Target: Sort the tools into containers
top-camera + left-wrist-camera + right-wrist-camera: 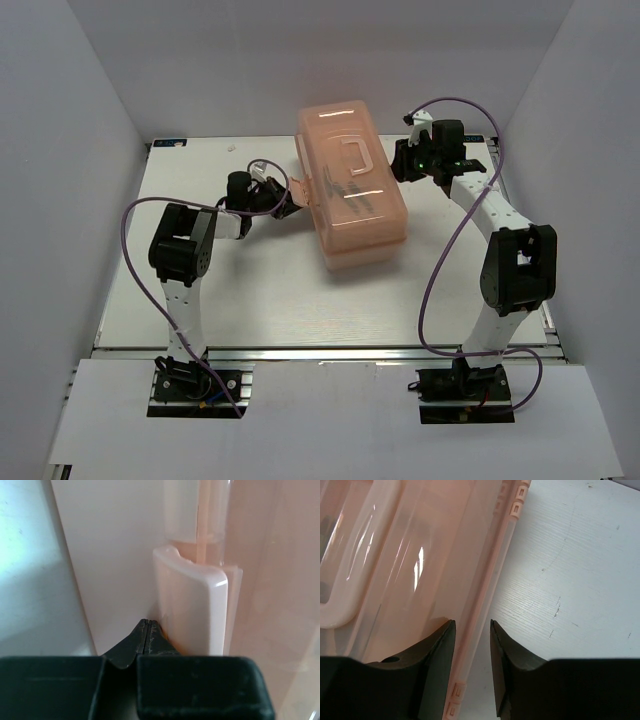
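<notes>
Left tool (148,632) closed, tips just beside pale latch (192,605), pink toolbox (265,580)

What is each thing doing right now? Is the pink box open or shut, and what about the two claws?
Translucent salmon-pink plastic toolbox: lid down, closed, sitting on the white table.
Dark tools: inside the toolbox, seen dimly through the lid.
Pink latch: beside the left fingertips; fastened or not, cannot tell.
Left gripper: shut, tips together.
Right gripper: open, jaws either side of the toolbox rim.
</notes>
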Available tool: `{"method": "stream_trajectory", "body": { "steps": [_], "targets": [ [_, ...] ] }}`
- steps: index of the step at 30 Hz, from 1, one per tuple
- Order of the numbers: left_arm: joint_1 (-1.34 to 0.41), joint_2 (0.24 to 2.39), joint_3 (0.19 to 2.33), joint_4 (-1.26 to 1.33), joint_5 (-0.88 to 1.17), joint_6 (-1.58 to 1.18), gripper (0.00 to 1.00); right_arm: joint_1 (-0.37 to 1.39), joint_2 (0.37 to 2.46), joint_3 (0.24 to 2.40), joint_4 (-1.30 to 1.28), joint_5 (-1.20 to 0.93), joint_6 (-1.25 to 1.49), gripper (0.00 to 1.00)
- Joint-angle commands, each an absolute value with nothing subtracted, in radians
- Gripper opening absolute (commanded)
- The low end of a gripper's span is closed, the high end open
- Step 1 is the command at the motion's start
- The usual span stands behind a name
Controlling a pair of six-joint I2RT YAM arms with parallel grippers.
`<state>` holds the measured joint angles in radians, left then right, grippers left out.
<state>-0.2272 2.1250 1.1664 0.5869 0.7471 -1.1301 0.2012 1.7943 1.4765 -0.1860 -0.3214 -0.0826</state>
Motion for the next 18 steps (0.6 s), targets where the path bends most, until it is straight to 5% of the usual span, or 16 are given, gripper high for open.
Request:
{"method": "stream_trajectory", "body": {
  "steps": [1,13,18],
  "targets": [
    [-0.273,2.062,1.166,0.900,0.902,-1.281,0.02,0.238,1.807,1.477,-0.209,-0.456,-0.069,0.41],
    [-0.273,2.073,1.111,1.108,0.936,-1.448,0.01,0.241,1.810,1.482,-0.222,-0.436,-0.084,0.41],
    [-0.275,2.002,1.202,0.576,0.879,-1.167,0.01,0.252,1.810,1.491,-0.239,-0.411,-0.109,0.41]
  ]
}}
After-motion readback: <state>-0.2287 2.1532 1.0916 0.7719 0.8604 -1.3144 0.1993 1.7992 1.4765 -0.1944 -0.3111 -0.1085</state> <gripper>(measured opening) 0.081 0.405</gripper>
